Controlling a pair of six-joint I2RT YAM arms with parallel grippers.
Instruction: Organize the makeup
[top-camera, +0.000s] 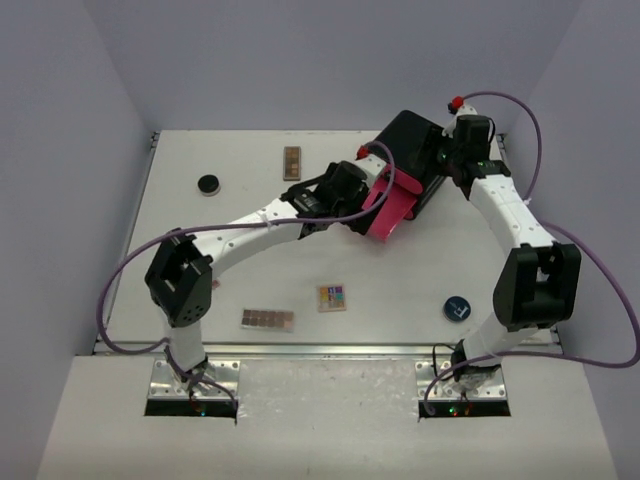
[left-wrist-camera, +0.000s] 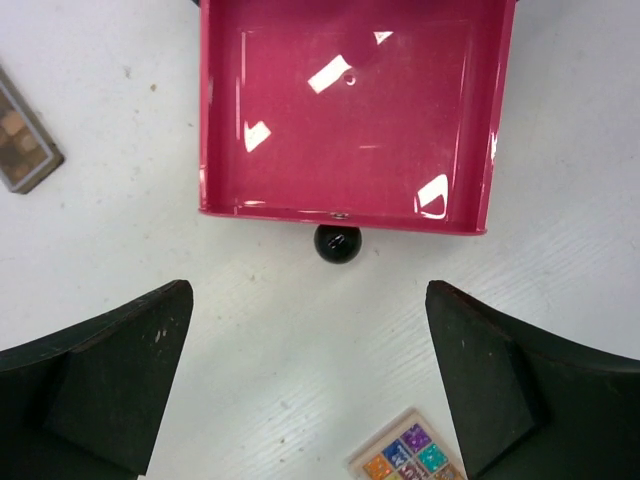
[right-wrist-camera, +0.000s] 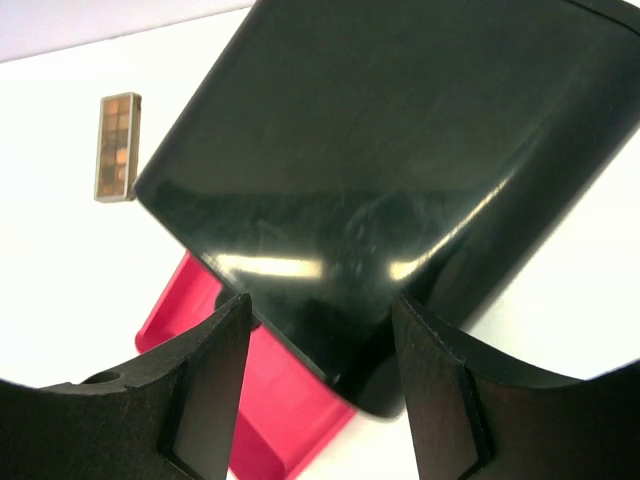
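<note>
A black box (top-camera: 415, 145) stands at the back right with one pink drawer (top-camera: 390, 208) pulled out and empty (left-wrist-camera: 350, 110). My left gripper (top-camera: 352, 200) hangs open above the table just in front of the drawer's black knob (left-wrist-camera: 337, 243), holding nothing (left-wrist-camera: 310, 390). My right gripper (top-camera: 455, 160) is open over the box's top near its corner (right-wrist-camera: 320, 390). The makeup lies loose on the table: a brown palette (top-camera: 292, 162), a second brown palette (top-camera: 267, 319), a multicoloured palette (top-camera: 332, 298), and a round black compact (top-camera: 208, 184). No pencils show.
A round dark blue disc (top-camera: 457, 308) lies near the right arm's base. The table's front edge (top-camera: 320, 350) runs along the arm mounts. Grey walls close in the left, back and right sides.
</note>
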